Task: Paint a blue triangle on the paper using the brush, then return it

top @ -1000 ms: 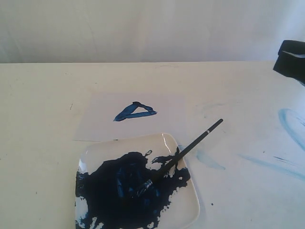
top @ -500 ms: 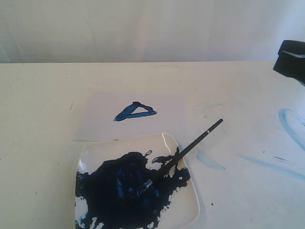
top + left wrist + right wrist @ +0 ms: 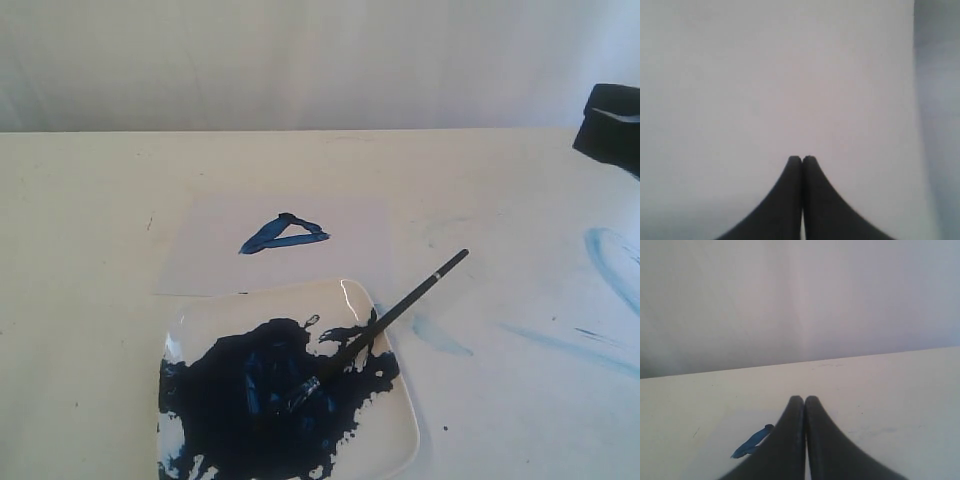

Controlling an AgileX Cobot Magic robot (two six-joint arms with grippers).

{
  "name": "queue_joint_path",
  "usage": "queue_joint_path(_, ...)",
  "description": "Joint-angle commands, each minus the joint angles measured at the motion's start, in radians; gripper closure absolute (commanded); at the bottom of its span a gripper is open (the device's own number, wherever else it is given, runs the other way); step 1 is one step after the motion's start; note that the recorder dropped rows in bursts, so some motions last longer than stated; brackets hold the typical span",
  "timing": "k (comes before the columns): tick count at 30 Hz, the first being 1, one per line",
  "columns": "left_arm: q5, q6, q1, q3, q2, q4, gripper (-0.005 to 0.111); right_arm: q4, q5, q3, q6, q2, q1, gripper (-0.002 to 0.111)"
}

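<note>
The paper lies flat at the table's middle with the blue triangle painted on it. Nearer the camera, the brush rests on the white plate, its bristles in the dark-blue paint puddle and its handle pointing out over the plate's right edge. Nothing holds the brush. My right gripper is shut and empty, high over the table, with part of the blue triangle showing beside its fingers. My left gripper is shut and empty against a blank pale surface.
Pale light-blue smears mark the table at the right, and another smear lies just right of the plate. A black piece of the right arm shows at the far right edge. A white wall stands behind the table.
</note>
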Motion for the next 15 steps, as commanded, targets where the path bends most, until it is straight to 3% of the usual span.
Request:
queue_joint_path(1, 0.024, 0.641, -0.006, 0.078, -0.001, 0.040, 0.107, -0.005, 0.000, 0.003, -0.017, -0.005, -0.001, 0.108)
queue_joint_path(3, -0.067, 0.952, -0.006, 0.097, -0.001, 0.013, 0.107, -0.005, 0.000, 0.003, -0.017, -0.005, -0.001, 0.108)
queue_joint_path(5, -0.218, 1.134, -0.006, 0.129, -0.001, -0.013, 0.107, -0.005, 0.000, 0.003, -0.017, -0.005, -0.001, 0.108)
queue_joint_path(7, -0.309, 1.265, -0.006, 0.138, -0.001, -0.035, 0.107, -0.005, 0.000, 0.003, -0.017, -0.005, -0.001, 0.108)
queue_joint_path(11, -0.358, 1.466, -0.006, 0.138, -0.001, -0.130, 0.107, -0.005, 0.000, 0.003, -0.017, -0.005, -0.001, 0.108)
queue_joint_path(14, -0.425, 1.790, -0.006, 0.138, -0.001, -0.328, 0.107, -0.005, 0.000, 0.003, -0.017, -0.005, -0.001, 0.108)
queue_joint_path(15, -0.488, 2.024, -0.006, 0.138, -0.001, -0.506, 0.107, -0.005, 0.000, 0.003, -0.017, -0.005, -0.001, 0.108)
